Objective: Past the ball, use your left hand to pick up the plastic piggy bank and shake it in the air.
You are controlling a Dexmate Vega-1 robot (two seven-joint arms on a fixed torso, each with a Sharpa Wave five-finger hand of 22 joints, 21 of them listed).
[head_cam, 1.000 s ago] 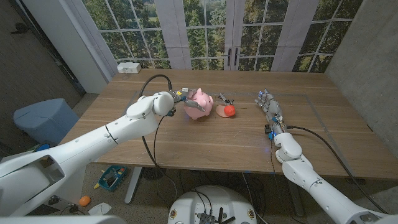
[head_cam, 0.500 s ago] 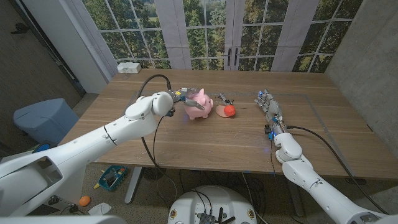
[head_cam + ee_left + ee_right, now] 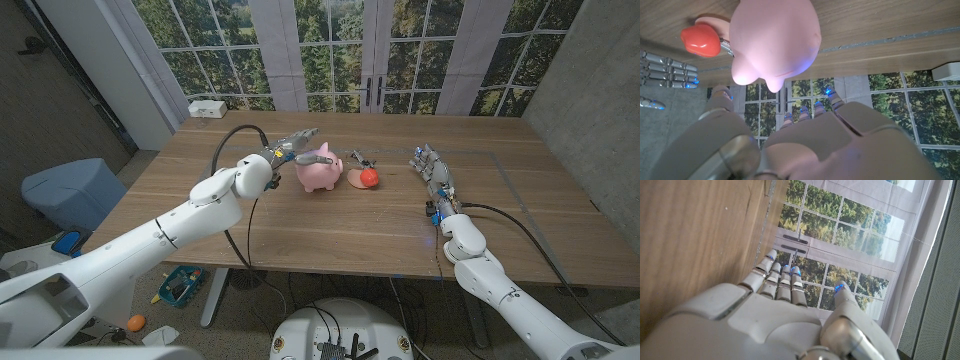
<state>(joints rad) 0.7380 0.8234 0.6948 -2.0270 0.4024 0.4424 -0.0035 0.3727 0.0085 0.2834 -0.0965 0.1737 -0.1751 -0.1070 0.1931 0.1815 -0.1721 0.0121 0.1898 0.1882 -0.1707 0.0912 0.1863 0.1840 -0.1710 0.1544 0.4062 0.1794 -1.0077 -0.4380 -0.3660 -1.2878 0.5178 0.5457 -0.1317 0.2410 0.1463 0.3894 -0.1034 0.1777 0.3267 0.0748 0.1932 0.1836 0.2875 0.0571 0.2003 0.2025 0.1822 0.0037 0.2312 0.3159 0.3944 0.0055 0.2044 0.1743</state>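
Observation:
The pink plastic piggy bank stands upright on the wooden table, just left of the red ball. My left hand hovers beside and slightly above the pig's left side, fingers spread, holding nothing. In the left wrist view the piggy bank sits apart from my fingertips, with the red ball beyond it. My right hand stands on its edge at the table's right, fingers straight and together, empty; the right wrist view shows its fingers along the table.
A tan disc lies against the ball. A small dark object sits just behind it. A white box stands at the far left corner. A blue bin is on the floor to the left.
The piggy bank, tilted against my open left hand before, now stands on the table. My left hand has risen a little and turned slightly.

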